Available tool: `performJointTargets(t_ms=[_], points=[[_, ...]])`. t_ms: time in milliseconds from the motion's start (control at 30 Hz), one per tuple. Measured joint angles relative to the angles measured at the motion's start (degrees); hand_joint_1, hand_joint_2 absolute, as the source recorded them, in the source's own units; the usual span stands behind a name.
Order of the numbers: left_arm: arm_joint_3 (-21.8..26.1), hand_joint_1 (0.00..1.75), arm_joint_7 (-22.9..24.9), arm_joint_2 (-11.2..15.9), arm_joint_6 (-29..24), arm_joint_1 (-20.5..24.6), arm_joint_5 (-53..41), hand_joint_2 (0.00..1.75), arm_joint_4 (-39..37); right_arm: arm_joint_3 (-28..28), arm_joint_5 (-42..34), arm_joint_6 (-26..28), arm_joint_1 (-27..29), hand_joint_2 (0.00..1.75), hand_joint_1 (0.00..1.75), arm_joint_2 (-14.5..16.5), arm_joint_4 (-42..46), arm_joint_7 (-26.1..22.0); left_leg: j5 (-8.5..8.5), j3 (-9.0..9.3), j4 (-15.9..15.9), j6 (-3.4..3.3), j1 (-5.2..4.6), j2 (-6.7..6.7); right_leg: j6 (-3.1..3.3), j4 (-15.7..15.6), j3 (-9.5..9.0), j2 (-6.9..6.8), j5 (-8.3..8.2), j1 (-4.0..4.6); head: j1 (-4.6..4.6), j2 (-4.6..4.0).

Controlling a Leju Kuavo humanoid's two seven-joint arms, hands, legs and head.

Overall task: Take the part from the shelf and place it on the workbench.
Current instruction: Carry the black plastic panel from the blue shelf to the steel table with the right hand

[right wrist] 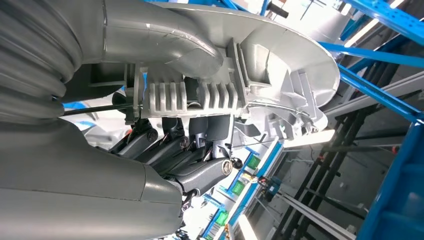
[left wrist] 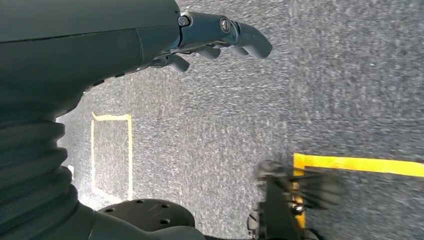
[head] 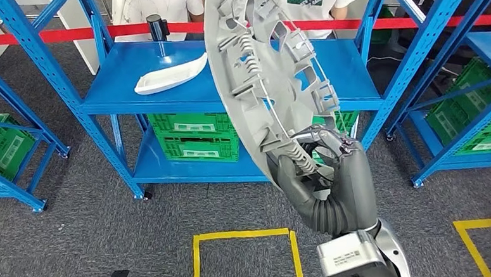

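Grey plastic fills the right hand [head: 329, 181]: its fingers are clamped on the lower rim of a large round part [head: 265, 82], a ribbed wheel-cover-like disc held up on edge in the air, in front of the blue shelf [head: 188, 91]. A white curved piece [head: 170, 76] lies on that shelf, green crates [head: 195, 136] below it. The left hand [left wrist: 220, 35] hangs over grey carpet [left wrist: 225, 125], fingers loosely curled, holding nothing.

Warehouse: blue steel shelving [head: 233, 81], green crates [head: 195, 136], yellow floor markings [head: 244, 235].
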State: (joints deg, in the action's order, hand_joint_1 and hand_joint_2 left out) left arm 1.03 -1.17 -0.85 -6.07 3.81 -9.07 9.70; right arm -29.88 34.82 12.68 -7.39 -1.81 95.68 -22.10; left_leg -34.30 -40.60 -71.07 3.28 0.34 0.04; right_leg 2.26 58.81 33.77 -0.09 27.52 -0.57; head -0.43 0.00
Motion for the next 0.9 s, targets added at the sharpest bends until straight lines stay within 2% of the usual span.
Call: performJointTargets(t_ms=[33,67,100,133,167,200,233,267,333,367,400,433,467,500,533,567,600,633,667,700,733,767,833,867,900], points=[[0.0,0.0,0.0,0.0,0.0,0.0,0.0,1.75,0.0,0.0,0.0,0.0,0.0,1.75,1.75,0.0,0.0,0.0,-0.66,-0.15,-2.8,0.2,0.09,0.0,-0.08,0.0,0.89,-0.02,-0.73,-0.01,-0.01,0.0],[0.0,0.0,0.0,0.0,0.0,0.0,0.0,1.75,0.0,0.0,0.0,0.1,0.0,1.75,1.75,0.0,0.0,0.1,0.06,0.51,-4.0,0.33,0.17,0.0,-0.2,0.1,1.82,-0.04,-1.47,-0.03,-0.03,0.0],[0.0,0.0,0.0,0.0,0.0,0.0,0.0,1.75,0.0,0.0,0.0,0.1,0.0,1.75,1.75,0.0,0.0,0.1,1.67,2.1,-3.2,0.38,0.24,0.0,-0.37,0.2,2.72,-0.05,-2.18,-0.07,-0.04,0.0],[0.0,0.0,0.0,0.1,0.0,0.0,0.0,1.75,0.0,0.0,0.0,0.2,0.0,1.75,1.75,0.0,0.0,0.2,3.37,4.64,-0.6,0.33,0.29,-0.01,-0.56,0.3,3.61,-0.05,-2.86,-0.1,-0.04,0.0],[0.0,0.0,0.0,0.1,0.0,0.1,0.0,1.75,0.0,0.0,0.0,0.3,0.0,1.75,1.75,0.0,-0.1,0.3,3.83,7.84,3.6,0.17,0.3,-0.04,-0.81,0.4,4.28,-0.04,-3.47,-0.1,-0.05,0.0],[0.0,0.0,0.0,0.1,0.0,0.2,0.0,1.75,0.1,0.0,0.0,0.5,0.0,1.75,1.75,0.0,-0.1,0.3,3.41,10.97,8.1,-0.16,0.18,-0.11,-1.1,0.5,4.73,-0.07,-4.01,-0.07,-0.04,0.0],[0.0,0.0,0.0,0.1,0.0,0.2,0.0,1.75,0.1,0.0,0.0,0.6,0.1,1.75,1.75,0.0,-0.1,0.4,2.67,13.15,11.5,-0.6,0.02,-0.2,-1.43,0.4,4.91,-0.13,-4.58,-0.05,0.0,0.0],[0.0,0.0,0.0,0.1,0.1,0.3,-0.1,1.75,0.1,0.0,0.1,0.9,0.1,1.75,1.75,0.0,-0.1,0.4,1.89,14.26,13.6,-1.1,-0.2,-0.27,-1.79,0.3,4.96,-0.2,-5.18,-0.07,-0.04,0.0],[0.0,0.0,0.0,0.0,0.2,0.2,-0.2,1.75,0.1,0.0,0.2,1.5,0.3,1.75,1.75,-0.1,-0.1,0.3,2.64,13.77,14.1,-2.28,-0.33,-0.17,-2.57,-0.1,5.09,-0.2,-6.22,-0.16,-0.08,0.0],[0.0,0.0,0.0,0.0,0.2,0.2,-0.3,1.75,0.1,0.0,0.3,1.9,0.5,1.75,1.75,-0.1,-0.1,0.3,3.28,13.17,14.2,-2.88,-0.27,-0.01,-2.88,0.2,5.47,-0.08,-5.69,-0.19,-0.08,0.0],[0.0,0.0,-0.1,0.0,0.3,0.2,-0.4,1.75,0.1,0.0,0.3,2.2,0.7,1.75,1.75,-0.3,-0.1,0.3,4.06,12.49,14.3,-3.44,-0.15,0.18,-3.14,1.5,6.1,0.03,-3.98,-0.21,0.02,0.0],[0.0,0.0,-0.1,0.0,0.3,0.3,-0.6,1.75,0.1,0.0,0.4,2.4,0.8,1.75,1.75,-0.5,-0.1,0.2,4.87,11.66,14.3,-3.84,-0.06,0.35,-3.3,3.9,6.97,0.12,-1.19,-0.28,0.09,0.0],[0.0,0.0,-0.2,0.0,0.3,0.3,-0.7,1.75,0.1,0.0,0.3,2.7,0.8,1.75,1.75,-0.7,-0.1,0.1,5.64,10.7,14.2,-4.08,-0.12,0.43,-3.45,7.4,7.92,0.15,2.05,-0.25,0.19,0.0],[0.0,0.0,-0.2,0.0,0.5,0.3,-0.7,1.75,0.1,0.0,0.1,2.8,0.9,1.75,1.75,-0.9,-0.2,0.0,6.39,9.67,14.1,-4.18,-0.16,0.49,-3.59,11.4,8.75,0.15,4.61,-0.27,0.24,0.0],[0.0,0.0,-0.3,0.0,0.6,0.2,-0.8,1.75,0.1,0.0,0.0,3.0,1.0,1.75,1.75,-1.2,-0.2,-0.2,7.1,8.53,13.8,-4.17,-0.2,0.53,-3.67,14.9,9.14,0.14,5.83,-0.27,0.27,0.0],[0.0,0.0,-0.3,0.0,0.8,0.2,-0.8,1.75,0.1,0.0,-0.3,3.1,1.1,1.75,1.75,-1.4,-0.3,-0.4,7.74,7.4,13.5,-4.12,-0.23,0.57,-3.68,16.8,8.81,0.14,5.64,-0.26,0.3,0.0],[0.0,0.0,-0.3,0.0,0.9,0.2,-0.8,1.75,0.1,0.0,-0.5,3.1,1.2,1.75,1.75,-1.6,-0.4,-0.6,8.33,6.25,13.1,-4.02,-0.23,0.6,-3.63,16.7,7.43,0.14,4.36,-0.26,0.32,0.0],[0.0,0.0,-0.3,0.0,1.0,0.2,-0.8,1.75,0.1,0.0,-0.7,3.2,1.2,1.75,1.75,-1.8,-0.5,-0.8,8.86,5.17,12.7,-3.87,-0.23,0.61,-3.5,14.5,5.02,0.13,2.92,-0.26,0.33,0.0],[0.0,0.0,-0.3,0.0,1.0,0.2,-0.9,1.75,0.1,0.0,-0.9,3.3,1.2,1.75,1.75,-1.9,-0.5,-0.9,9.34,4.19,12.2,-3.67,-0.24,0.6,-3.3,10.7,1.86,0.13,2.58,-0.25,0.35,0.0],[0.0,0.0,-0.3,0.0,1.0,0.2,-0.9,1.75,0.1,0.0,-1.1,3.4,1.2,1.75,1.75,-2.0,-0.6,-1.1,9.78,3.38,11.8,-3.4,-0.29,0.56,-3.06,6.4,-1.27,0.15,3.05,-0.15,0.34,0.0],[0.0,0.0,-0.3,0.0,1.0,0.2,-0.9,1.75,0.1,0.0,-1.2,3.5,1.2,1.75,1.75,-2.1,-0.6,-1.2,10.22,2.92,11.5,-3.09,-0.35,0.51,-2.81,3.0,-3.43,0.18,3.9,-0.03,0.33,0.0],[0.0,0.0,-0.3,0.0,1.0,0.1,-0.9,1.75,0.1,0.0,-1.3,3.6,1.2,1.75,1.75,-2.2,-0.7,-1.3,10.71,2.66,11.4,-2.74,-0.4,0.47,-2.52,0.9,-4.54,0.23,4.78,0.11,0.32,0.0],[0.0,0.0,-0.4,0.0,1.0,0.1,-0.9,1.75,0.1,0.0,-1.3,3.7,1.3,1.75,1.75,-2.3,-0.8,-1.3,11.69,2.51,11.7,-1.96,-0.34,0.38,-1.77,0.2,-4.23,0.21,4.26,0.21,0.34,0.0],[0.0,0.0,-0.4,0.0,1.0,0.0,-0.9,1.75,0.0,0.0,-1.3,3.7,1.3,1.75,1.75,-2.3,-0.9,-1.4,11.42,2.28,11.6,-1.58,-0.25,0.31,-1.29,0.2,-3.78,0.13,3.69,0.15,0.33,0.0],[0.0,0.0,-0.3,0.0,1.0,-0.1,-0.9,1.75,0.0,0.0,-1.3,3.8,1.2,1.75,1.75,-2.3,-0.9,-1.5,10.05,1.83,10.8,-1.22,-0.15,0.24,-0.82,0.0,-3.21,0.04,3.0,0.05,0.23,0.0]])
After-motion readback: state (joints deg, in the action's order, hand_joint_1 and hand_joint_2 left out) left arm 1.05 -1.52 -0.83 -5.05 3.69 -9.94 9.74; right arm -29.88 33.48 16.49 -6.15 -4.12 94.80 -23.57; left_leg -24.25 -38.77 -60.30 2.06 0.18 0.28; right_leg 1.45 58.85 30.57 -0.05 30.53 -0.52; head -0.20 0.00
